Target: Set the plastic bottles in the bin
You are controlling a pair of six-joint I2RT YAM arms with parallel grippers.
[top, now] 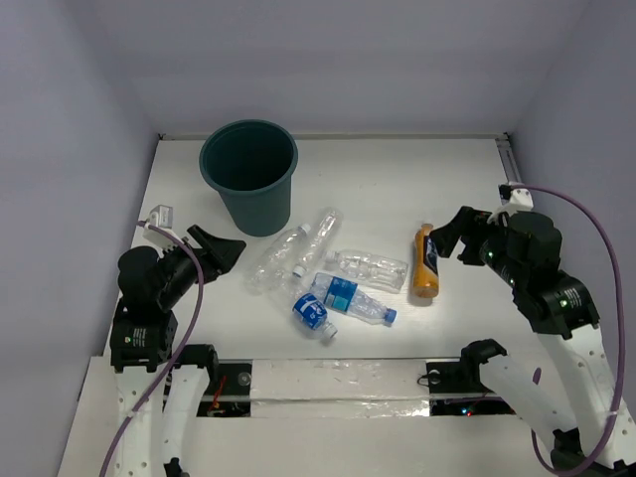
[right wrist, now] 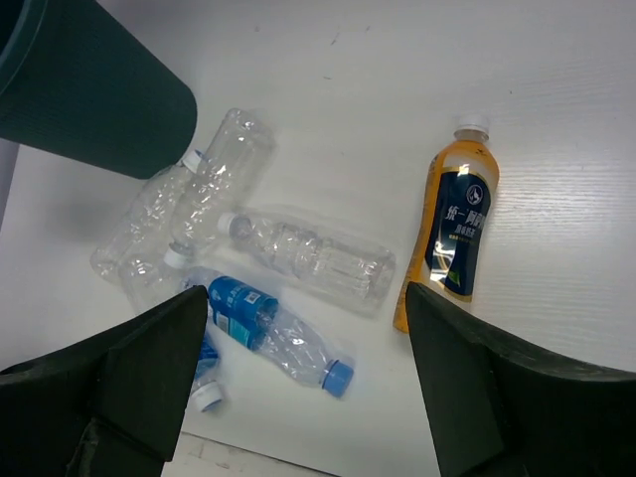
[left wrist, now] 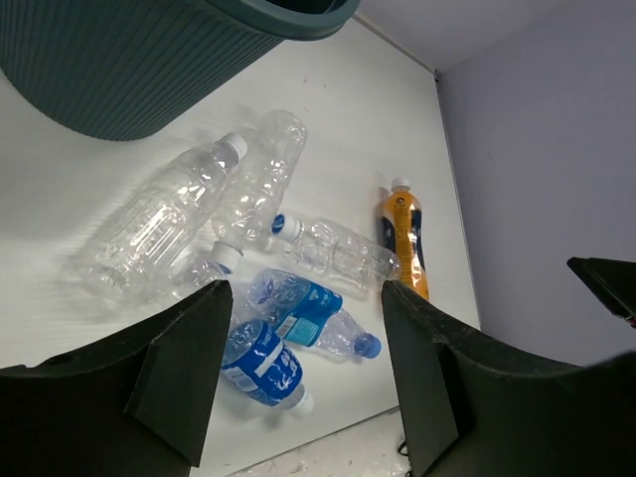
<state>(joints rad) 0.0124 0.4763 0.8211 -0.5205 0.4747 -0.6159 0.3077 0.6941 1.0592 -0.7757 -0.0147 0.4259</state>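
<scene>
The dark teal bin (top: 248, 174) stands upright at the back left of the white table. Six bottles lie on their sides in front of it: three clear ones (top: 278, 258) (top: 320, 235) (top: 370, 266), two with blue labels (top: 353, 298) (top: 312, 314), and an orange one (top: 425, 261) to the right. My left gripper (top: 227, 250) is open and empty, left of the clear bottles. My right gripper (top: 452, 237) is open and empty, just right of the orange bottle. The left wrist view shows the bin (left wrist: 119, 60) and the bottles beyond the open jaws.
Pale walls close in the table (top: 397, 179) on the left, back and right. A taped strip (top: 338, 383) runs along the near edge between the arm bases. Purple cables (top: 596, 229) loop off both arms.
</scene>
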